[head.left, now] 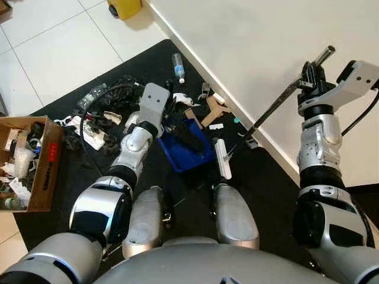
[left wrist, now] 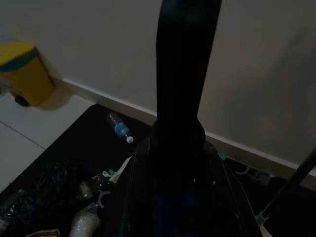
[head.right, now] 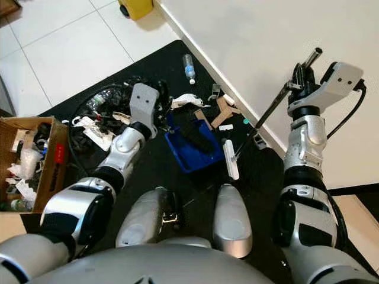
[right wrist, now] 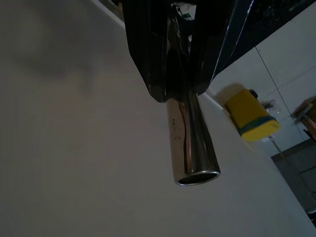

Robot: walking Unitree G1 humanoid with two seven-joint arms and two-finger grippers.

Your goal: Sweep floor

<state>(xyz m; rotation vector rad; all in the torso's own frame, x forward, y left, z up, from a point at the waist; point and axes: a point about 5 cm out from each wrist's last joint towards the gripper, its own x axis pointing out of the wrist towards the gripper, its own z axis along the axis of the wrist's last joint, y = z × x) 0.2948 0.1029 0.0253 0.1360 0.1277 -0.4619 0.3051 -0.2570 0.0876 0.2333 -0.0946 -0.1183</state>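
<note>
Litter [head.left: 207, 109] on black mat [head.left: 71, 89] by wall [head.left: 266, 41]

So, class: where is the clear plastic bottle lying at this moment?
In the left eye view the bottle lies on the black mat near the wall's baseboard, beyond the blue dustpan.

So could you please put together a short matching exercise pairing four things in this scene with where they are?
Things:
1. blue dustpan
2. broom handle
3. plastic bottle
4. cardboard box

Places:
A. at the robot's far left, at the edge of the black mat, full of odds and ends
B. clamped in the right gripper, slanting down to the mat
C. on the black mat near the baseboard, lying flat
D. held by the left gripper, resting on the mat amid the litter

Pairs: 1-D, 2-B, 3-C, 4-A
</note>
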